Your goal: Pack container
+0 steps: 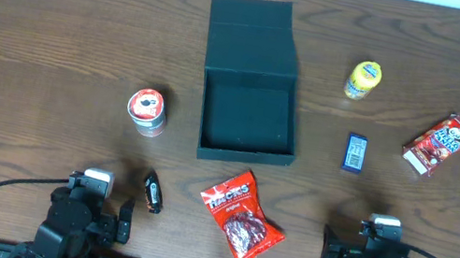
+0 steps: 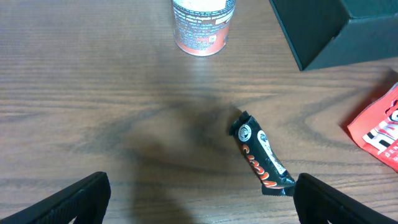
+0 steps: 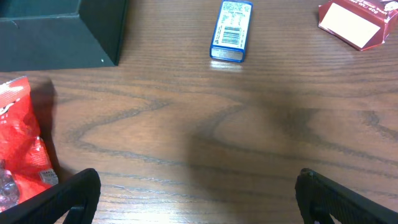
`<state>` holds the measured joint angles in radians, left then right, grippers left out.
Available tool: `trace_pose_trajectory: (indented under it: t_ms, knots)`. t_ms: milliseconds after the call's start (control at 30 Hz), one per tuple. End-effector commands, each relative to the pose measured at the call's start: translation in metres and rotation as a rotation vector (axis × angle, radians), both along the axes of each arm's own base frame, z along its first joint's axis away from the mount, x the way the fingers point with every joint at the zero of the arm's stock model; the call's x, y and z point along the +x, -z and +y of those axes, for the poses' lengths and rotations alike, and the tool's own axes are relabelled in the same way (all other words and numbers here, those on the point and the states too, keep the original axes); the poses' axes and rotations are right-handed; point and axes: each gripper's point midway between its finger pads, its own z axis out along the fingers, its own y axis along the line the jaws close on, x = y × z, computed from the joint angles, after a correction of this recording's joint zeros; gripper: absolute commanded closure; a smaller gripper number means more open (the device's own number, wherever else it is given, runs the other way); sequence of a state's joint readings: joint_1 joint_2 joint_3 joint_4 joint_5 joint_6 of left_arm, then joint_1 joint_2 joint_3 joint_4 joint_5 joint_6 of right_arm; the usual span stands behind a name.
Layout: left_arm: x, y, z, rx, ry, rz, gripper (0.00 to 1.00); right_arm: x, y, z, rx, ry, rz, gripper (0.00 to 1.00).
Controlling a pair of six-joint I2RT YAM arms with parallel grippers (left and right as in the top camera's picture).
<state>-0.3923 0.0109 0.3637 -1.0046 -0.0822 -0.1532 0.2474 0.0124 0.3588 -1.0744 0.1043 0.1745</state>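
Observation:
The container [image 1: 241, 155], a dark teal box, stands open and empty at mid-table with its flap lid [image 1: 253, 27] folded back. Its corner shows in the left wrist view [image 2: 336, 31] and in the right wrist view [image 3: 56, 31]. My left gripper [image 1: 98, 211] [image 2: 200, 200] is open at the near left edge, low over bare wood. A black candy bar [image 1: 152, 191] [image 2: 261, 155] lies just inside its right finger. At the near right edge my right gripper [image 1: 357, 256] [image 3: 198, 194] is open with nothing between its fingers.
A red snack bag [image 1: 241, 216] [image 3: 18, 143] lies in front of the box. A red-and-white cup [image 1: 147, 110] [image 2: 203, 25] stands left of it. On the right are a yellow bottle [image 1: 363, 79], a small blue box [image 1: 355, 152] [image 3: 231, 31] and a red carton [image 1: 439, 143].

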Motion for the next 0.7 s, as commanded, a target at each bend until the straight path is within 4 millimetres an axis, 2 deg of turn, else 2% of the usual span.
trace_pose_trajectory:
  t_ms: [0, 167, 300, 433, 533, 600, 667]
  knots:
    - [0.005, 0.000, 0.000, -0.011, -0.014, -0.019, 0.05, 0.000, 0.000, -0.001, -0.005, 0.001, -0.003, 0.01]
    - [0.011, -0.009, -0.005, -0.037, -0.004, -0.058, 0.05, 0.004, -0.005, -0.008, -0.030, 0.037, -0.031, 0.01]
    - [0.022, -0.030, -0.018, -0.103, 0.033, -0.148, 0.05, 0.018, -0.024, -0.004, 0.013, 0.050, -0.125, 0.01]
    - [0.028, -0.047, -0.029, -0.154, 0.070, -0.210, 0.05, 0.033, -0.050, 0.005, 0.164, 0.090, -0.232, 0.01]
    - [0.029, -0.071, -0.047, -0.235, 0.154, -0.276, 0.05, 0.038, -0.059, 0.005, 0.212, 0.120, -0.268, 0.01]
    - [0.030, -0.089, -0.049, -0.259, 0.165, -0.328, 0.05, 0.043, -0.072, 0.007, 0.235, 0.119, -0.322, 0.01]
    - [0.029, -0.102, -0.045, -0.259, 0.152, -0.356, 0.05, 0.046, -0.088, 0.023, 0.302, 0.038, -0.369, 0.01]
